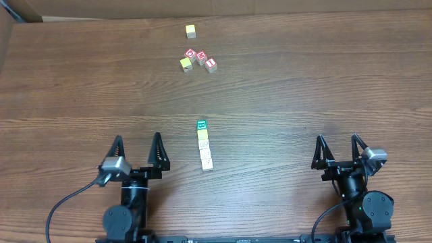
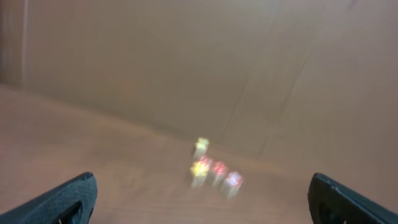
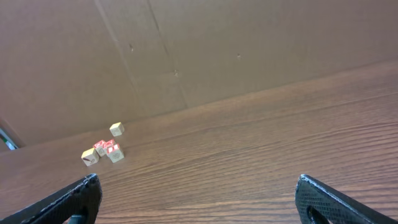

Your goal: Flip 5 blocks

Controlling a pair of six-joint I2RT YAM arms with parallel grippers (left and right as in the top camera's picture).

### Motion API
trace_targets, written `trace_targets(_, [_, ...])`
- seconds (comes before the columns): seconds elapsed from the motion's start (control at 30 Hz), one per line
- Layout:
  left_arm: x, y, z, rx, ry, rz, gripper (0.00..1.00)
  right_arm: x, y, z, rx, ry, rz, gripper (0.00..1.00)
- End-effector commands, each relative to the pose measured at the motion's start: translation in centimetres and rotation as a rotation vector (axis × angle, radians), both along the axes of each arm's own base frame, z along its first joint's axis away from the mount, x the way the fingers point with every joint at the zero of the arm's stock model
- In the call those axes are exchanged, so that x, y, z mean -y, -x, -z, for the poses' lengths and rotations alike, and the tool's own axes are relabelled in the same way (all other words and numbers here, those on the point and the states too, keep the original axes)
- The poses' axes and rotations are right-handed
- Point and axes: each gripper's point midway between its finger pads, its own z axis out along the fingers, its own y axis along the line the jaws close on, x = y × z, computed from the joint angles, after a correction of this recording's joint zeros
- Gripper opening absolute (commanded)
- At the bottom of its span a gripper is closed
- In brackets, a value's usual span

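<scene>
Gaping wide, both pairs of jaws hold nothing, sitting well apart from the blocks [image 1: 204, 144].

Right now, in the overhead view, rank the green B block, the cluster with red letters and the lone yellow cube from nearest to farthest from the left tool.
From the left tool:
1. Green B block, just to its right.
2. Red-letter cluster, farther ahead and to the right.
3. Lone yellow cube, farthest ahead, beyond the cluster.
</scene>
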Motion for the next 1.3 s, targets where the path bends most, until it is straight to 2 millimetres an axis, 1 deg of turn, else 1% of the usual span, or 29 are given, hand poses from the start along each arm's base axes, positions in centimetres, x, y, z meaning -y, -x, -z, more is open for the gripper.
trace_targets(0.0, [-0.4, -0.1, 1.8, -0.072, -0.149, -0.030, 1.00, -0.1, 0.0, 0.1, 0.006, 0.000, -0.005, 1.00])
trace_targets(0.07, [-0.4, -0.1, 3.0, -0.121, -0.206, -0.028, 1.00, -0.1, 0.0, 0.1, 0.006, 0.000, -0.005, 1.00])
trace_targets(0.17, [-0.4, 0.0, 4.2, -0.168, -0.280, -0.024, 1.00, -0.1, 0.0, 0.1, 0.006, 0.000, -0.005, 1.00])
trace_targets(0.33, [-0.4, 0.0, 4.1, -0.167, -0.349, -0.026, 1.00, -0.1, 0.0, 0.1, 0.006, 0.000, -0.005, 1.00])
trace_targets(1.27, [-0.3, 0.0, 4.2, -0.167, -0.347, -0.021, 1.00, -0.1, 0.0, 0.1, 0.006, 0.000, -0.005, 1.00])
